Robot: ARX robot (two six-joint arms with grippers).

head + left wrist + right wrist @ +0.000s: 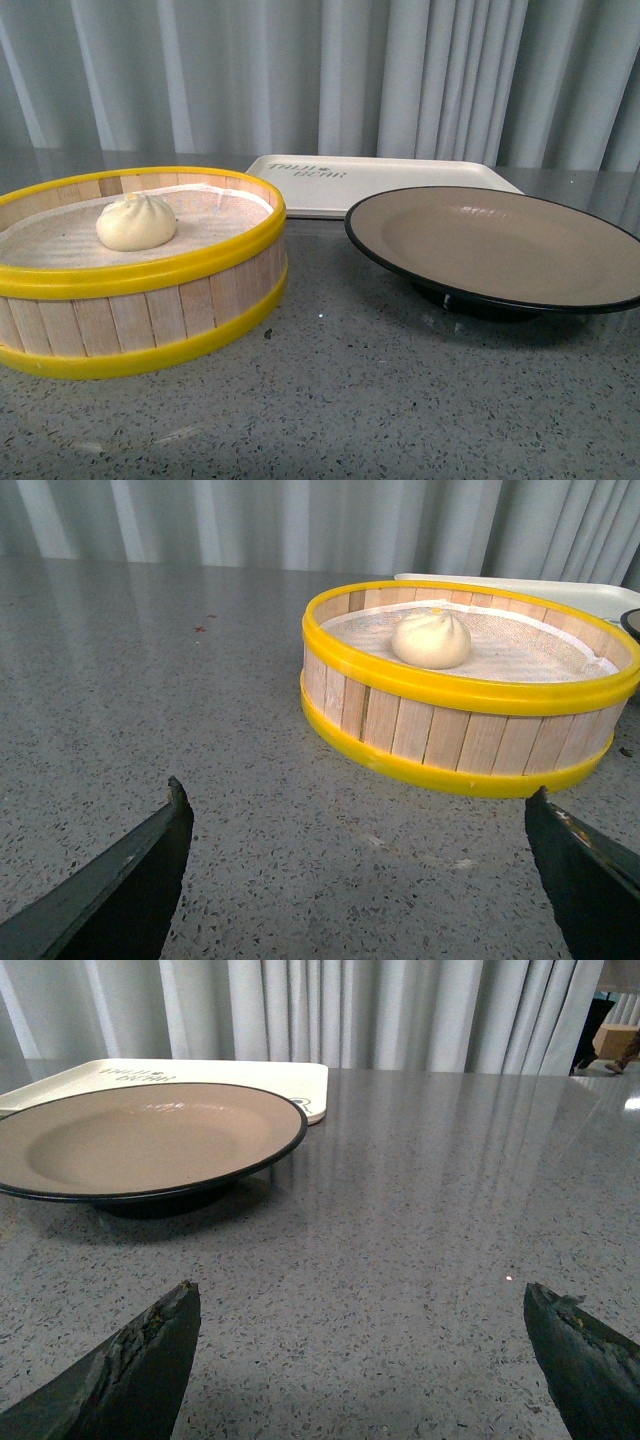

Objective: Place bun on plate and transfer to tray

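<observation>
The cream-white bun (pixel 136 222) sits on the cloth inside a yellow-rimmed wooden steamer basket (pixel 150 320) at the left; it also shows in the left wrist view (pixel 431 640). The beige plate with a black rim (pixel 500 245) stands empty at the right, and shows in the right wrist view (pixel 140 1140). The cream tray (pixel 380 178) with dark lettering lies behind both, empty. My left gripper (pixel 355 810) is open and empty, low over the counter short of the basket. My right gripper (pixel 360 1305) is open and empty, low over the counter beside the plate. Neither arm shows in the front view.
Everything stands on a grey speckled counter (pixel 350 400). Pale curtains (pixel 330 70) hang along the back. The basket wall (pixel 460 740) stands between my left gripper and the bun. A cardboard box (pixel 620 1040) shows far off past the curtain.
</observation>
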